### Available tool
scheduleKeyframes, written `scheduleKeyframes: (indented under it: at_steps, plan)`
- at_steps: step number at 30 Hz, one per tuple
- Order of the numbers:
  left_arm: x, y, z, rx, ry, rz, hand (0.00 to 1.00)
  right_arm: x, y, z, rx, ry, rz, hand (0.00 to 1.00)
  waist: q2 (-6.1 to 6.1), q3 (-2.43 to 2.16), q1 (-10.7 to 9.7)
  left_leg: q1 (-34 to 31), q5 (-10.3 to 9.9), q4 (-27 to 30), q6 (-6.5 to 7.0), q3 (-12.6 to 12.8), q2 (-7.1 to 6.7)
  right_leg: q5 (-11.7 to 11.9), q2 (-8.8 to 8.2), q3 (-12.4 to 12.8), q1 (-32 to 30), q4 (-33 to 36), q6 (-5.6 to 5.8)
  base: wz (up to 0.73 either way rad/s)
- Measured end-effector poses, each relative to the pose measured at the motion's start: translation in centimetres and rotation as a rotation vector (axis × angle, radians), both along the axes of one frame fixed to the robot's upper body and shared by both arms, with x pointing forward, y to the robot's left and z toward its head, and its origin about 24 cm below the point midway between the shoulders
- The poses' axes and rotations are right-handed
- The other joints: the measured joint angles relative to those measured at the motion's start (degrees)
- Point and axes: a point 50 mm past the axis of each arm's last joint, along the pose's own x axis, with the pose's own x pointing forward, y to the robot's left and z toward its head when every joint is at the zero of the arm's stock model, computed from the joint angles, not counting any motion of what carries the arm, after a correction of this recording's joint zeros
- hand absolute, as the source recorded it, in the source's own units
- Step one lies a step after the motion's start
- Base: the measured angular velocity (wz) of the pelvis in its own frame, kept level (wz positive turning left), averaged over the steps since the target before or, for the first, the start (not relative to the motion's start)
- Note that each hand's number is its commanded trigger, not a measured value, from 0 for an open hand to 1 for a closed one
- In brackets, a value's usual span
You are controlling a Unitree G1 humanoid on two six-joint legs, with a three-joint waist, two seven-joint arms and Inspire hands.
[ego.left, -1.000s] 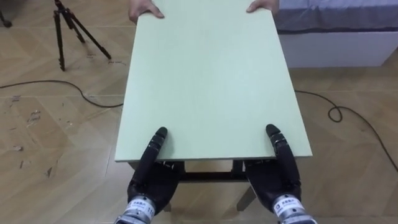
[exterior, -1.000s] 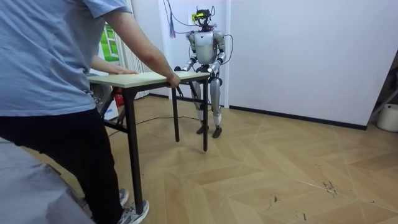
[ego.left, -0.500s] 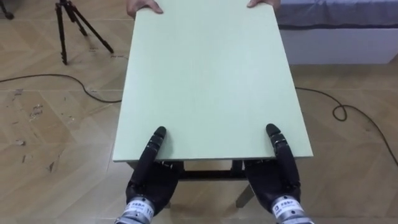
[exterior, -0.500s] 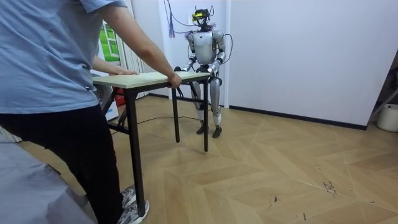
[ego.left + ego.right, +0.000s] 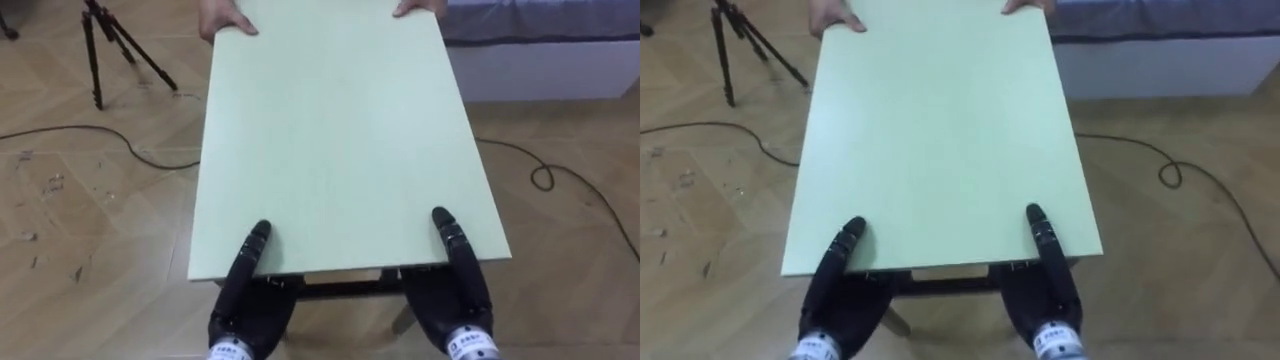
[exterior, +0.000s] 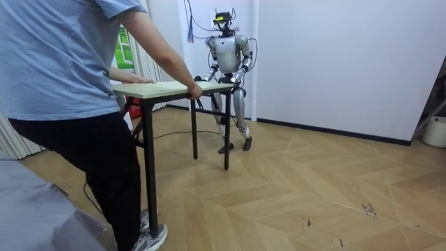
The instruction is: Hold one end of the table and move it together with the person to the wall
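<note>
A pale green table top (image 5: 340, 140) on dark legs stretches away from me. My left hand (image 5: 245, 290) grips its near edge at the left, thumb on top and fingers underneath. At the right of that edge, my right hand (image 5: 455, 290) holds on the same way. A person's hands (image 5: 225, 18) clasp the far edge. In the room view the table (image 6: 167, 87) hangs between the person (image 6: 63, 70) in a blue shirt at the near end and me at the far end by the white wall.
A black tripod (image 5: 100, 40) stands on the wooden floor at the far left, with a dark cable (image 5: 90, 130) near it. Another cable (image 5: 545, 175) loops on the right. A grey-topped white bed (image 5: 540, 50) lies beyond the table's right side.
The table has shifted slightly to the room view's right, with the person stepping along. I have taken a step, one foot now lifted. Both hands keep their hold.
</note>
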Motion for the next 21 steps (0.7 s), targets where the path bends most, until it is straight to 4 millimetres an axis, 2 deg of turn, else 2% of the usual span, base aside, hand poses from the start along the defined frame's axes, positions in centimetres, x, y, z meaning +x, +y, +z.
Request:
scheduleKeyframes:
  at_steps: [1,2,3,4,5,6,7,8,11,12,13,14,15,16,17,18,19,20,21]
  plan:
    - [0.3,0.0,0.2,0.005,-0.013,-0.001,1.00,0.2,0.0,0.1,0.004,-0.010,-0.001,1.00,-0.01,-0.01,-0.6,0.6,-1.3,-4.5,1.30,0.1,-0.36,0.1,-0.60,-0.7,-2.1,1.6,0.10,0.27]
    - [0.6,-0.1,0.3,0.007,-0.023,-0.007,1.00,0.3,0.0,0.2,0.005,-0.018,-0.009,1.00,-0.07,0.02,-0.9,0.5,-1.6,-6.2,1.88,0.1,-0.66,0.2,-1.09,-1.2,-3.1,2.2,0.29,0.30]
    - [1.0,-0.3,0.6,0.013,-0.036,-0.021,1.00,0.4,-0.3,0.3,0.007,-0.031,-0.025,1.00,-0.21,-0.02,-1.1,0.0,-1.6,-8.5,3.47,0.0,-1.67,0.8,-2.15,-1.4,-5.3,3.6,0.70,0.12]
    - [1.2,-0.4,0.7,0.014,-0.040,-0.024,1.00,0.5,-0.4,0.4,0.011,-0.036,-0.025,1.00,-0.63,0.05,-0.8,-0.2,-0.3,-10.1,5.70,-0.1,-3.21,1.6,-4.13,-1.2,-8.0,6.9,1.10,0.00]
    - [1.2,-0.4,0.6,0.012,-0.038,-0.025,1.00,0.5,-0.5,0.4,0.009,-0.035,-0.022,1.00,-0.70,0.09,-0.7,0.1,0.2,-11.0,6.44,-0.4,-4.05,2.0,-5.11,-0.7,-9.4,9.2,1.28,-0.30]
    - [1.0,-0.5,0.4,0.003,-0.024,-0.025,1.00,0.3,-0.5,0.1,0.005,-0.023,-0.019,1.00,-0.78,0.34,-0.4,1.2,1.1,-12.0,7.46,-1.4,-5.36,2.3,-5.89,2.4,-12.5,12.1,3.41,-0.29]
    - [0.7,-0.2,0.2,0.005,-0.018,-0.025,1.00,0.1,-0.3,-0.1,0.011,-0.018,-0.013,1.00,-1.61,-0.02,-0.3,0.5,1.3,-11.6,7.81,-1.9,-6.99,7.2,-6.78,5.7,-12.8,6.0,5.73,-0.16]
    - [0.7,0.1,0.2,0.011,-0.017,-0.026,1.00,0.0,-0.1,-0.1,0.011,-0.017,-0.008,1.00,-2.28,0.11,-0.5,0.1,1.3,-11.2,7.87,-1.9,-7.99,9.1,-8.15,6.4,-13.0,4.5,3.76,0.08]
    - [0.4,0.2,-0.3,0.002,0.009,-0.022,1.00,-0.2,-0.1,-0.5,-0.001,-0.006,0.003,1.00,-2.88,0.18,-1.3,-1.2,1.9,-10.6,8.89,-0.5,-9.34,11.6,-9.61,6.4,-13.0,4.0,3.70,0.09]
    - [0.3,0.2,-0.3,0.001,0.012,-0.022,1.00,-0.2,-0.2,-0.5,0.000,-0.002,0.005,1.00,-3.21,0.09,-1.5,-1.8,2.7,-10.7,9.41,-0.1,-9.71,14.0,-9.85,6.7,-13.0,2.4,4.47,0.05]
    - [0.3,0.1,-0.3,0.000,0.011,-0.022,1.00,-0.2,-0.3,-0.5,0.001,-0.001,0.010,1.00,-3.28,0.05,-1.6,-3.0,4.0,-10.8,10.05,0.6,-9.87,17.8,-9.71,8.8,-13.0,-0.3,6.82,0.07]
    - [0.4,0.2,-0.3,0.001,0.009,-0.023,1.00,-0.2,-0.2,-0.5,0.003,-0.001,0.012,1.00,-3.31,0.02,-1.6,-3.7,4.9,-11.1,10.35,1.7,-9.75,19.4,-9.70,10.1,-13.0,-1.4,8.31,0.40]
    - [0.5,0.1,-0.2,0.004,0.009,-0.031,1.00,-0.4,-0.2,-0.6,0.010,0.004,0.002,1.00,-3.52,0.02,-2.8,-4.7,5.9,-11.2,10.91,4.7,-9.26,16.8,-11.16,11.0,-13.3,2.2,10.28,0.73]
    - [0.4,-0.1,-0.2,0.008,0.017,-0.043,1.00,-0.8,-0.5,-0.7,0.014,0.014,-0.013,1.00,-3.90,-0.14,-3.7,-4.6,7.0,-12.1,11.43,7.5,-9.21,9.3,-13.51,10.7,-13.3,11.5,10.32,0.77]
    - [0.4,-0.2,-0.2,0.008,0.018,-0.051,1.00,-1.0,-0.7,-0.7,0.018,0.018,-0.018,1.00,-4.14,-0.28,-3.7,-4.6,7.4,-12.5,11.66,9.0,-9.23,6.3,-14.59,10.7,-13.3,16.4,10.16,0.49]
    - [0.3,-0.2,-0.1,0.010,0.014,-0.060,1.00,-1.2,-0.7,-0.7,0.024,0.023,-0.020,1.00,-4.58,-0.51,-3.3,-4.8,8.1,-13.0,12.06,11.8,-9.29,1.8,-16.33,11.0,-12.5,24.8,10.59,0.03]
    - [0.2,-0.2,-0.1,0.014,0.012,-0.060,1.00,-1.2,-0.7,-0.7,0.027,0.023,-0.020,1.00,-4.86,-0.52,-2.5,-5.2,8.6,-12.9,12.38,13.8,-9.40,-1.0,-17.86,11.5,-10.0,30.0,11.31,-0.16]
    - [0.2,-0.2,-0.1,0.014,0.013,-0.058,1.00,-1.2,-0.7,-0.7,0.026,0.023,-0.018,1.00,-4.93,-0.51,-1.8,-5.4,8.6,-12.8,12.49,14.3,-9.60,-2.0,-18.59,11.7,-8.3,31.4,11.56,-0.35]
    - [0.0,-0.1,-0.2,0.013,0.016,-0.050,1.00,-1.2,-0.7,-0.5,0.023,0.025,-0.007,1.00,-5.07,-0.57,-0.8,-6.3,8.7,-11.9,12.60,15.4,-9.71,-3.0,-20.13,11.9,-4.5,33.0,11.94,-0.47]
